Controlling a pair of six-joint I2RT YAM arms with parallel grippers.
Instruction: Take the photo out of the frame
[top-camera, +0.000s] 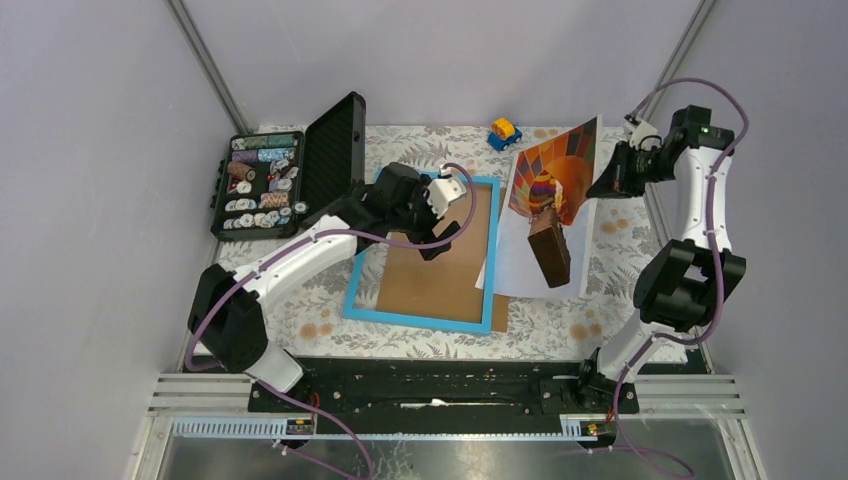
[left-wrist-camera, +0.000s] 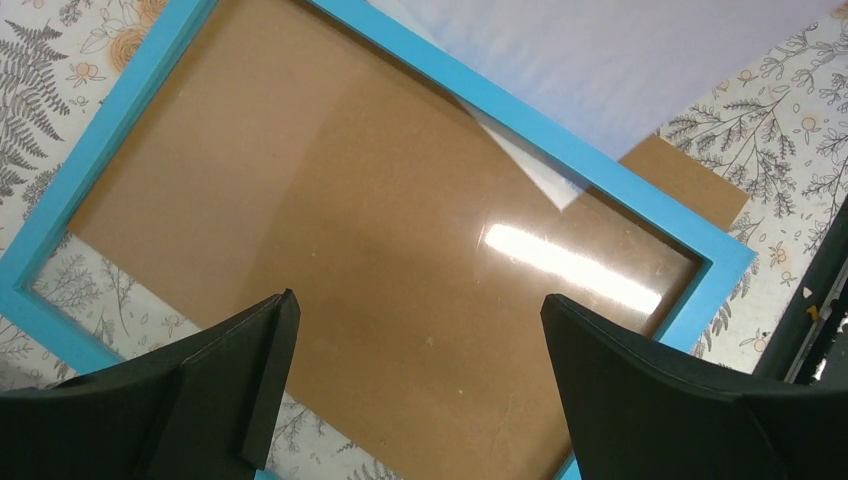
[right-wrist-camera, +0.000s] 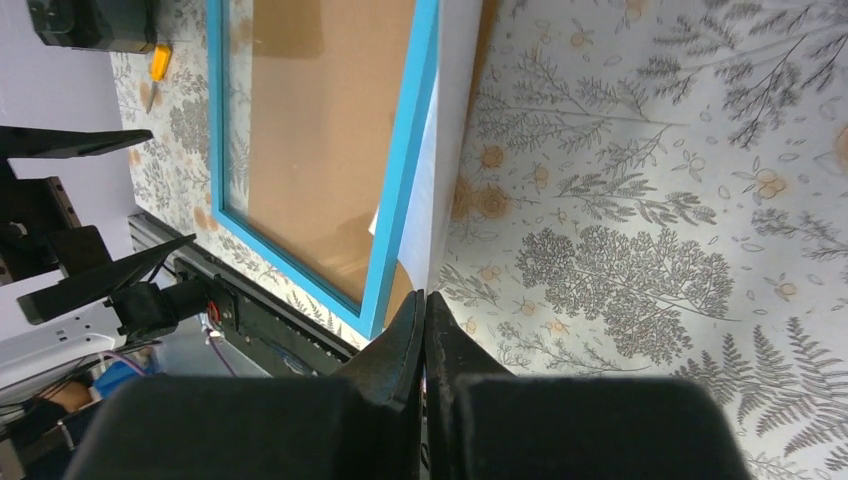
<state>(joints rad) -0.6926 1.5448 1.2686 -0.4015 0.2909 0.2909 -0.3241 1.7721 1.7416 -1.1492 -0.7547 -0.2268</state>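
Note:
The frame (top-camera: 415, 318) lies flat on the floral cloth, its turquoise border around brown board (left-wrist-camera: 360, 230). My left gripper (top-camera: 440, 235) hovers over it, open and empty, with the jaws wide apart (left-wrist-camera: 415, 305). The photo (top-camera: 555, 200) of the hot-air balloon is to the right of the frame, tilted up on its far right side. My right gripper (top-camera: 603, 183) is shut on the photo's right edge, near its middle. The right wrist view shows the photo edge-on as a white strip (right-wrist-camera: 445, 150) running into the closed jaws (right-wrist-camera: 425, 300). One pale corner of the photo (left-wrist-camera: 540, 170) lies under the frame's border (left-wrist-camera: 560, 145).
An open black case of poker chips (top-camera: 285, 175) stands at the far left. A small toy car (top-camera: 504, 131) sits at the back. A brown board corner (left-wrist-camera: 690, 180) pokes out past the frame. The black arm rail (top-camera: 430, 385) runs along the near edge.

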